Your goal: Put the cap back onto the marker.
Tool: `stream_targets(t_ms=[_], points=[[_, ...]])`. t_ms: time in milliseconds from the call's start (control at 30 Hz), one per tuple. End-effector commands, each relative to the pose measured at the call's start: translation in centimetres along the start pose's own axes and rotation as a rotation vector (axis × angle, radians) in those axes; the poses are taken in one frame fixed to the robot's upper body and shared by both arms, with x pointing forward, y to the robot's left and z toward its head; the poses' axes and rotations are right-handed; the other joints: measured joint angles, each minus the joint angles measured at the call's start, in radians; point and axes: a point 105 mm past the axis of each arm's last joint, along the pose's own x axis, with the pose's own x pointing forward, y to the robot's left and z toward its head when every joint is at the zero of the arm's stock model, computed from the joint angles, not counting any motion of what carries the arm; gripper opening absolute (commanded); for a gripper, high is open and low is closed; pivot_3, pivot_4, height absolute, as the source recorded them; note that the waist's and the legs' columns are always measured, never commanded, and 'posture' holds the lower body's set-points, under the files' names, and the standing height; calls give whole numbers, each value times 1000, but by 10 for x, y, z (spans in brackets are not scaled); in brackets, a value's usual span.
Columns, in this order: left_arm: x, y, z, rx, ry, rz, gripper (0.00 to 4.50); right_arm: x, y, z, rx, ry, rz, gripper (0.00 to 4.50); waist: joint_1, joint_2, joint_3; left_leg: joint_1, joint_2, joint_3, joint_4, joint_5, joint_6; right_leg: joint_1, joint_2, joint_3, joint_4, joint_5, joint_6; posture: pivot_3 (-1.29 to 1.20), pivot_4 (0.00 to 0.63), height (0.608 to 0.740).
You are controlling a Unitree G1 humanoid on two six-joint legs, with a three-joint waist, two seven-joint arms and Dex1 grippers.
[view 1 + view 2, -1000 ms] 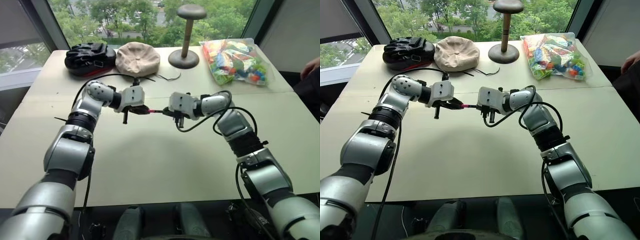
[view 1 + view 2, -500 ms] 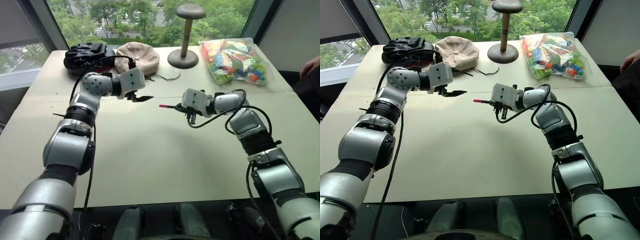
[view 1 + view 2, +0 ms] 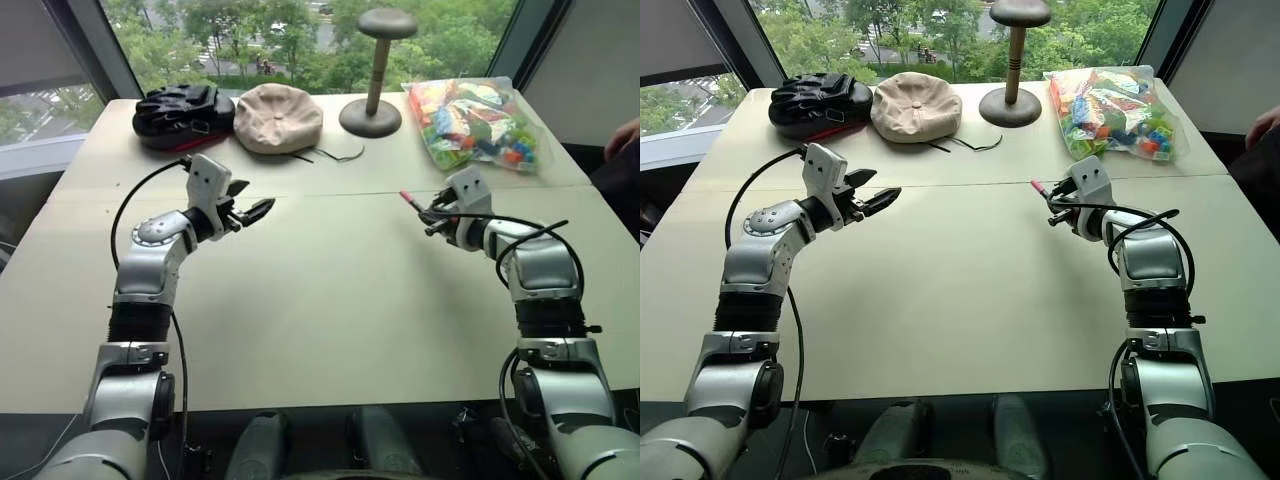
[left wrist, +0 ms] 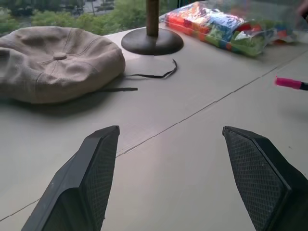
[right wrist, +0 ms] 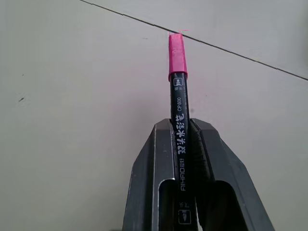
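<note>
On the right side of the pale table (image 3: pixel 320 300), the right gripper (image 5: pixel 182 139) is squeezed shut on the marker (image 5: pixel 179 125). The marker is thin and dark, with small white writing along it. It sticks out past the two black fingers (image 5: pixel 151 159) and is held above the table, not touching it. The pink cap (image 5: pixel 176 56) sits on the far end of the marker. From the head, the pink end (image 3: pixel 407 198) points up and toward the middle of the table.

The left gripper (image 3: pixel 252 211) is on the left side, well apart from the marker. Its two black fingers (image 4: pixel 91 163) are spread wide, and there is nothing between them. It hangs above the table and points toward the right.

At the far edge of the table lie a black helmet (image 3: pixel 182 108) and, just beside it, a tan cap (image 3: pixel 276 116). Next comes a dark stand (image 3: pixel 373 62) with a round top. A clear bag of coloured blocks (image 3: pixel 474 122) lies at the far right. A thin dark cord (image 4: pixel 156 74) lies near the tan cap.
</note>
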Motion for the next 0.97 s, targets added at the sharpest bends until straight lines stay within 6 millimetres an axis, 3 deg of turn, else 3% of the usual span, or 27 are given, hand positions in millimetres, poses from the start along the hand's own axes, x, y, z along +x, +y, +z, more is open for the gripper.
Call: stream_targets(t_ms=[33,200,333,500,600,767,967], points=[[-14,-1,5,-27,-22,62,3590,-9,1,13,-11,-64,-41,0,-3,0,0,1,0,0,0,0,0,1,0,0,-1,0,0,0,150,740],[-29,5,-8,-47,6,155,3590,-11,5,-4,-22,-26,-74,0,-1,0,0,3,0,0,0,0,0,3,2,0,-1,0,0,0,150,740],[-36,4,-18,-69,13,179,3643,-11,10,-11,19,-30,-74,1779,-3,0,0,2,0,1,0,0,-1,2,2,1,-1,0,0,0,150,740],[-37,1,-26,-63,23,184,3643,-9,13,-12,9,-27,-70,4402,0,0,0,2,0,1,0,0,-1,2,2,1,-1,0,-1,0,150,740],[-38,3,-27,-57,18,180,3643,-11,11,-2,-13,-78,-53,4462,2,0,0,2,0,1,0,0,-1,2,2,1,-1,0,-1,0,150,740],[-48,7,-26,-17,14,141,3643,-32,8,27,-47,-250,67,4462,1,0,0,2,0,1,-1,0,-1,2,2,1,-3,0,-1,0,150,740],[-69,18,-26,26,22,155,3643,-62,-26,23,-48,-294,45,4462,2,0,0,2,0,1,-1,0,-1,3,2,1,-4,0,-1,0,150,740]])
